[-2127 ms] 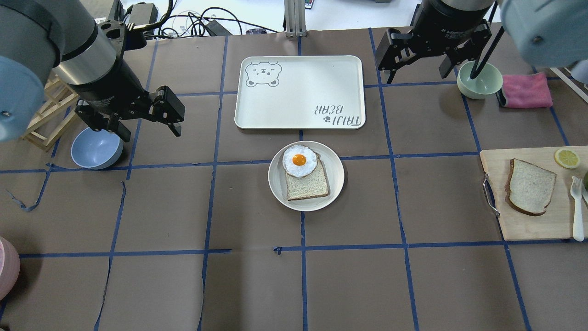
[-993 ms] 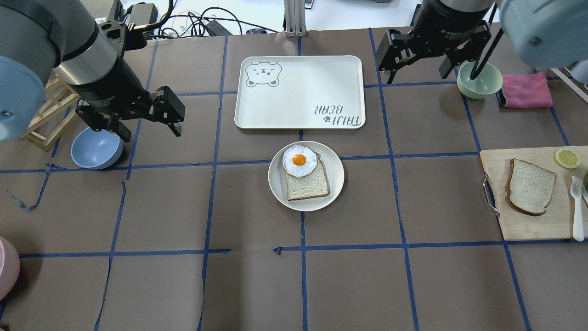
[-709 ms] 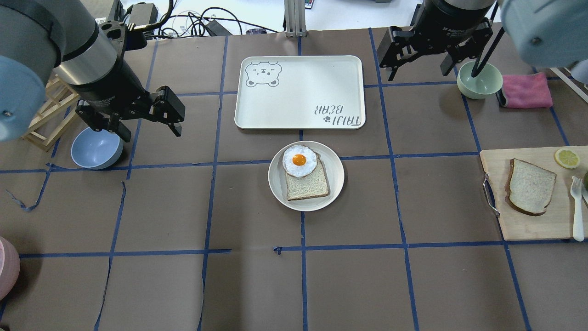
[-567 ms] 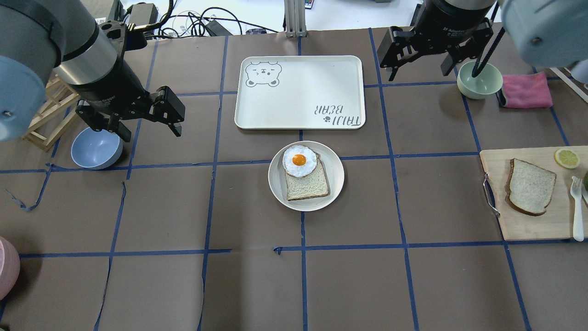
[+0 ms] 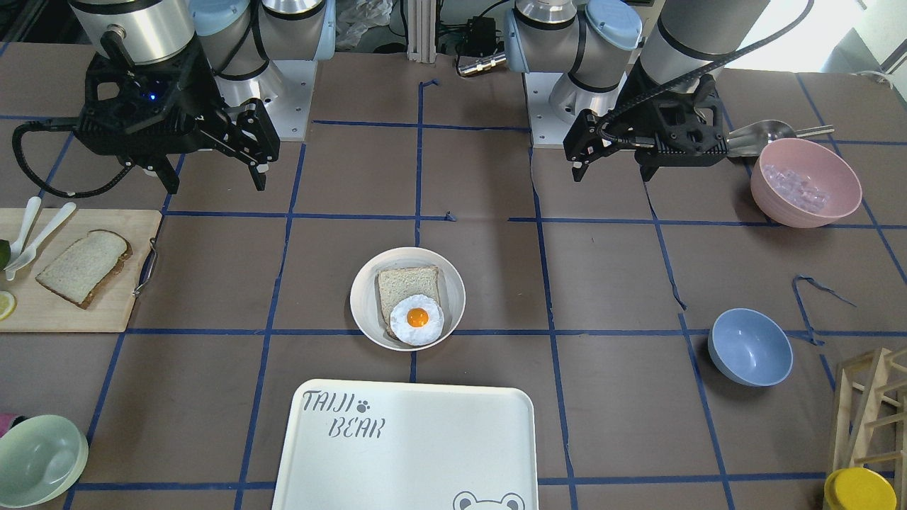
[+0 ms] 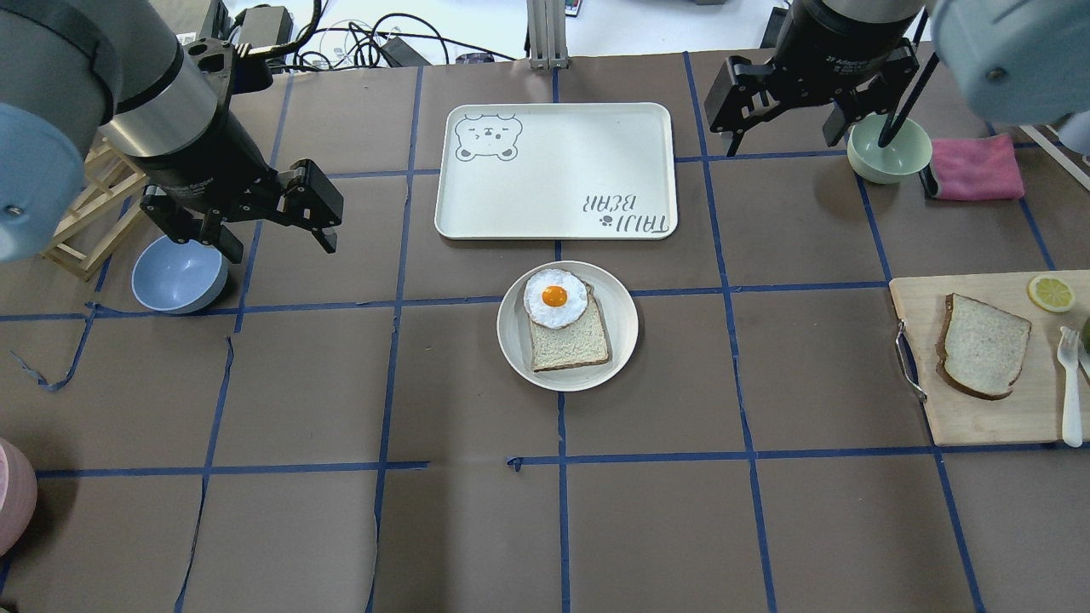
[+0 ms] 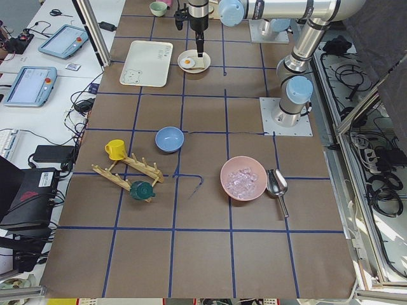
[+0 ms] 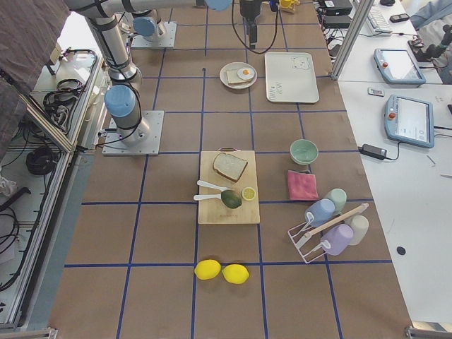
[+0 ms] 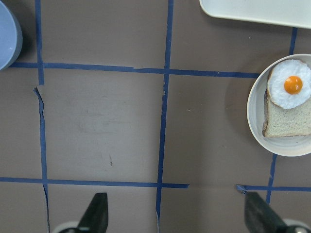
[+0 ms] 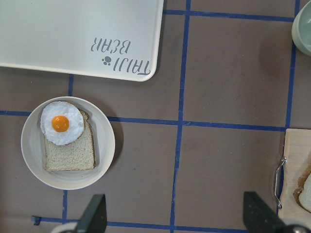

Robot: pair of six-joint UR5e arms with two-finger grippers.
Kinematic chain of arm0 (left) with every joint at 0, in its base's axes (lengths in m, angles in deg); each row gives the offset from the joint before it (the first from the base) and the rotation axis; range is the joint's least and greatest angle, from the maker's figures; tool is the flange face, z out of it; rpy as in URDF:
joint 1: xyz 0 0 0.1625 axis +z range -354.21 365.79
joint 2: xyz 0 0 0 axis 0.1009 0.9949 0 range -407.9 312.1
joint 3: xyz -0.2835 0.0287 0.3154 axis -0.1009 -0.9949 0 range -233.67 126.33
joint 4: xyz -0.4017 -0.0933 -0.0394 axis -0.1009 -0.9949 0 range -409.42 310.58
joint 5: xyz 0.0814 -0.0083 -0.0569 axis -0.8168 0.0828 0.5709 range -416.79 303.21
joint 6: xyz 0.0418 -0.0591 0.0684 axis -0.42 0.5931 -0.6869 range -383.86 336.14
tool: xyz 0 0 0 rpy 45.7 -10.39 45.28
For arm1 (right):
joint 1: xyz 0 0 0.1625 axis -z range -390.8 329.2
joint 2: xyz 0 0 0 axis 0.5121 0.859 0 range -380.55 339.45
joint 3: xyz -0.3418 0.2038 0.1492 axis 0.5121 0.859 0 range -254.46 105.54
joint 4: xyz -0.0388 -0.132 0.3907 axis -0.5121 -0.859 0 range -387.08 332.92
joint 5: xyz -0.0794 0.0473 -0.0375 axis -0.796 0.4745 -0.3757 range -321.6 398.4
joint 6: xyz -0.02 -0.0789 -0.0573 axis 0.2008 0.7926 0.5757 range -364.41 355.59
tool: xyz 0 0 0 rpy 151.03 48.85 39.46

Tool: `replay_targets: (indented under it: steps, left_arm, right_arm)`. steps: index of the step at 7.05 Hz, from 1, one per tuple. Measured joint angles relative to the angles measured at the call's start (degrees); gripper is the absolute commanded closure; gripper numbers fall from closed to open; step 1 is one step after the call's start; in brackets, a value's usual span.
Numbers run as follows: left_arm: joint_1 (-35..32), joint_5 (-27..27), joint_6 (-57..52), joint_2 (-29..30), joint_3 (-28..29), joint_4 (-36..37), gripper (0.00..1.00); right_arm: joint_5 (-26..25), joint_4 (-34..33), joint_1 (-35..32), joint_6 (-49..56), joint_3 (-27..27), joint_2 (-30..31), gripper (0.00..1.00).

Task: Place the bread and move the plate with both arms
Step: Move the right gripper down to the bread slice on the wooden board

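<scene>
The bread [image 6: 981, 346] lies flat on a wooden cutting board [image 6: 979, 421] at the right edge, also in the front view [image 5: 83, 267]. The off-white plate [image 6: 623, 328] sits mid-table, holding a squarer slice topped with a fried egg [image 6: 554, 298]. The plate also shows in the front view [image 5: 365, 301] and in both wrist views [image 9: 257, 121] [image 10: 31, 148]. My left gripper [image 6: 279, 247] is open and empty, above the table left of the plate. My right gripper [image 6: 781, 145] is open and empty, at the far right beside the tray, well away from the bread.
The white "TAIJI BEAR" tray [image 6: 555, 170] lies just beyond the plate. A pale green bowl [image 6: 888, 149] and pink cloth [image 6: 975, 168] sit near my right gripper. A blue bowl [image 6: 177, 275] is left of my left gripper. A lemon slice [image 6: 1050, 292] and fork [image 6: 1069, 383] share the board.
My right gripper has shifted slightly to the right, staying open. The left arm, bread and plate have not moved.
</scene>
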Motion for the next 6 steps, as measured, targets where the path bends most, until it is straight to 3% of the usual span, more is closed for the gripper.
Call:
replay_targets:
  steps: [3, 6]
  left_arm:
    - [0.0, -0.1, 0.0, -0.1, 0.0, 0.0, 0.0]
    - [0.1, -0.1, 0.0, 0.0, 0.0, 0.0, 0.0]
  right_arm:
    - [-3.2, 0.0, 0.4, 0.2, -2.1, 0.1, 0.0]
    - [-7.5, -6.1, 6.9, 1.4, -13.9, 0.0, 0.0]
